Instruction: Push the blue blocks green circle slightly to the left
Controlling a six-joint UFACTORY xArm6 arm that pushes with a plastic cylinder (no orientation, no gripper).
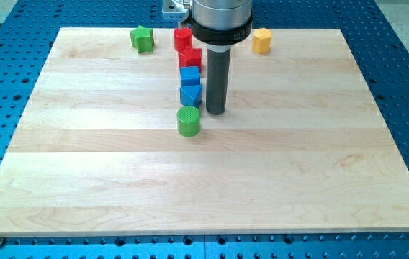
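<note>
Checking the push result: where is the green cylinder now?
The green cylinder sits near the board's centre, just below the lower blue block, with my tip just to the view's right.

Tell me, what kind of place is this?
Probably a robotics lab bench: a wooden board lies on a blue perforated metal table, and my tip stands among small coloured blocks such as the green circle.

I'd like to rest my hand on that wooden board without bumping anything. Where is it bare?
The whole stretch from the green cylinder to the view's bottom edge is bare, as are both sides. It is crowded up top: red blocks, blue blocks, my tip right of them, the green star and the yellow block.
</note>
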